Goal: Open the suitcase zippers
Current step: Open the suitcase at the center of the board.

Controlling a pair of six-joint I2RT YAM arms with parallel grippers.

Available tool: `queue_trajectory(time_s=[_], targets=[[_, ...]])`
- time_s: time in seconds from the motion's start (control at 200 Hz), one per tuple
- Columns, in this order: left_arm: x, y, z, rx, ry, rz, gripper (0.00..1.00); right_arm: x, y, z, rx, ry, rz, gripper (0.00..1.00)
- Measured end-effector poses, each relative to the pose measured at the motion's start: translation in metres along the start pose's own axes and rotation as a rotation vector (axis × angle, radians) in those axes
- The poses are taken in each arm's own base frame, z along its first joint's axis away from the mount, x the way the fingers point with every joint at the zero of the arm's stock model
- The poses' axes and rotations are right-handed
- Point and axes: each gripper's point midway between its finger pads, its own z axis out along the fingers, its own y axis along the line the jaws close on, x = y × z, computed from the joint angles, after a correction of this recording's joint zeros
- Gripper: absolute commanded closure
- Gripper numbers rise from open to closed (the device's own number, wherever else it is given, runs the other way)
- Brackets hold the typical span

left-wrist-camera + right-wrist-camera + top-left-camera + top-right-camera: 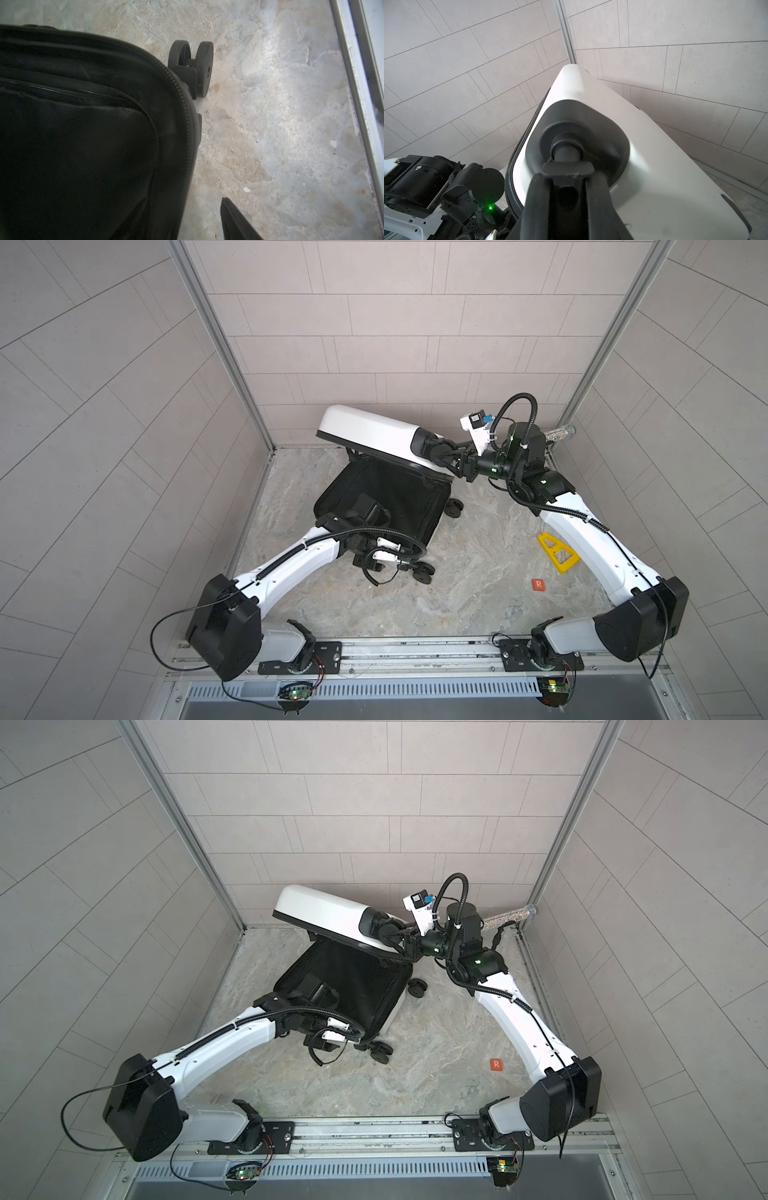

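Robot lab test cell: tile-print wall panels (374, 323), alu frame posts (223, 344), arm-mount rail (415, 649).

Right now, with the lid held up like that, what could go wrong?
1. The right claw holds the raised white shell only by its spinner caster, which may swivel and slip free.
2. The left arm lies across the open black lining beneath, so a dropped shell would likely strike it.

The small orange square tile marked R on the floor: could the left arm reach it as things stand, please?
Probably yes: the small orange square tile lies alone on bare floor, with only open floor between it and the left arm.
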Motion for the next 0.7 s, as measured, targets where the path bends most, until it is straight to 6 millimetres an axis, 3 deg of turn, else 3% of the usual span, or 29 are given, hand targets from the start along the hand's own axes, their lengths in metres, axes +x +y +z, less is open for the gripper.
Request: queue_trajectory(time_s=[0.17, 0.305, 0.576, 0.701], targets=[[0.002, -0.002, 0.014, 0.053, 0.022, 0.022, 0.67, -0.003, -0.003, -0.002, -0.005, -0.012, 0.023, 1.0], [0.001, -0.002, 0.02, 0.074, 0.045, 0.03, 0.85, -0.019, -0.013, -0.006, -0.01, -0.071, 0.078, 1.0], [-0.02, -0.006, 0.011, 0.058, 0.036, 0.034, 1.0, -0.042, -0.059, -0.012, 0.033, -0.175, 0.236, 1.0], [-0.034, -0.019, -0.004, 0.019, 0.004, -0.003, 1.0, -0.051, -0.075, -0.016, 0.09, -0.208, 0.256, 1.0]])
